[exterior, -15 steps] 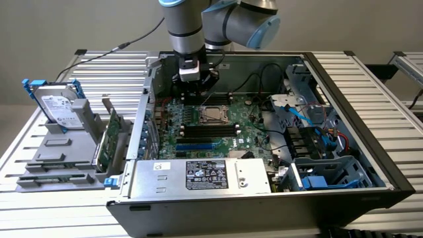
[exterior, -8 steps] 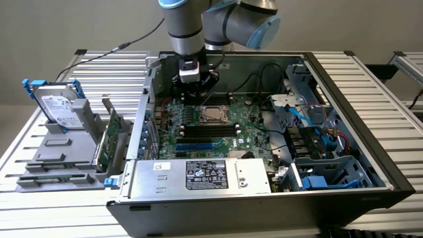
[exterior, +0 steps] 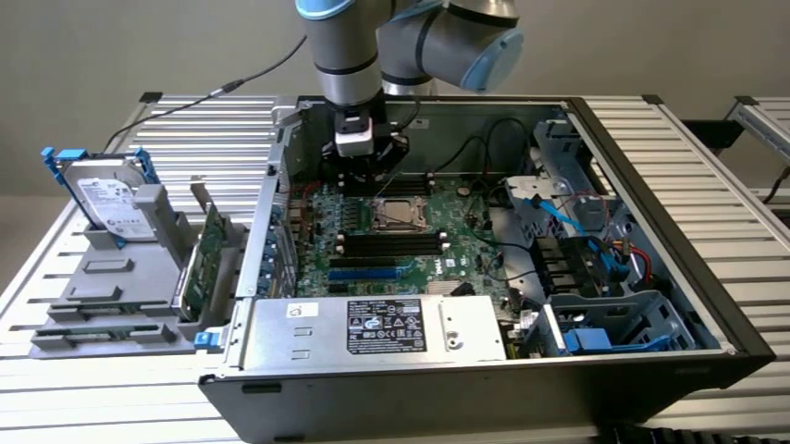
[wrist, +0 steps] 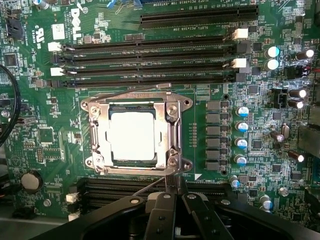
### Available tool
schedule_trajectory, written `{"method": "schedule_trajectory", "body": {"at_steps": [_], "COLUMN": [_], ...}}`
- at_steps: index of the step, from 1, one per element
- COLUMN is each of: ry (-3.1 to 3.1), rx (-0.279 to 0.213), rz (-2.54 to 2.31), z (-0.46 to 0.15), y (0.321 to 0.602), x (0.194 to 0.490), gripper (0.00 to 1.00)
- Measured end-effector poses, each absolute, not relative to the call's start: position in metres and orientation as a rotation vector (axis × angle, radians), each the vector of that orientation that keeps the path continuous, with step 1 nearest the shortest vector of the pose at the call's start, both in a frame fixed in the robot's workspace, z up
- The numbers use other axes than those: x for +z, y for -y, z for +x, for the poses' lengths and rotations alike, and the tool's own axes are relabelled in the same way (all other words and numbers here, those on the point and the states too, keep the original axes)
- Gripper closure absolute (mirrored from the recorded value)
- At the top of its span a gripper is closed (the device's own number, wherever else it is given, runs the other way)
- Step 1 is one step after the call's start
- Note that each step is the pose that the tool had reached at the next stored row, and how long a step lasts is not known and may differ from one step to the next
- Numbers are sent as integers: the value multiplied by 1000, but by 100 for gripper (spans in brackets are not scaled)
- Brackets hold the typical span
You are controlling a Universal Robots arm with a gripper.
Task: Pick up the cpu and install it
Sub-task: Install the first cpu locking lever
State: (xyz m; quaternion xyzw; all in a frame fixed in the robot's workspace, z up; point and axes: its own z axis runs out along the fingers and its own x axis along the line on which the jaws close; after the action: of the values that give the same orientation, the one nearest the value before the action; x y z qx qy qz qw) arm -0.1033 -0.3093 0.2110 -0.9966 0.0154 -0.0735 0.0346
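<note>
Ribbed aluminium tabletop [exterior: 691, 166] carries an open computer case [exterior: 728, 347] lying on its side. Nearest in it sits the power supply [exterior: 383, 326], label up. Beyond that lies the green motherboard [exterior: 460, 233] with its black memory slots [exterior: 392, 244].

Farther in, the cpu [exterior: 398, 214] lies flat in its socket, silver top up, with the metal frame [wrist: 175, 130] around its edges. Just past the socket the hand [exterior: 370, 188] hangs low over the board on the grey arm [exterior: 346, 46].

In the wrist view its fingers [wrist: 161, 215] are pressed together and hold nothing. Their tips meet at the frame's edge, where a thin lever wire [wrist: 150, 186] runs; I cannot tell whether they touch it.

At the exterior view's left, a hard drive [exterior: 105, 196] stands in a grey rack [exterior: 136, 268].
</note>
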Motion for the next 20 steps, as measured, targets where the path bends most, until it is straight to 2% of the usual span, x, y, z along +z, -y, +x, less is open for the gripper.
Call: {"method": "schedule_trajectory", "body": {"at_steps": [20], "ry": [-40], "rx": [-224], "rz": [-3064], "z": [-94], "y": [309], "x": [208], "gripper": [89]}}
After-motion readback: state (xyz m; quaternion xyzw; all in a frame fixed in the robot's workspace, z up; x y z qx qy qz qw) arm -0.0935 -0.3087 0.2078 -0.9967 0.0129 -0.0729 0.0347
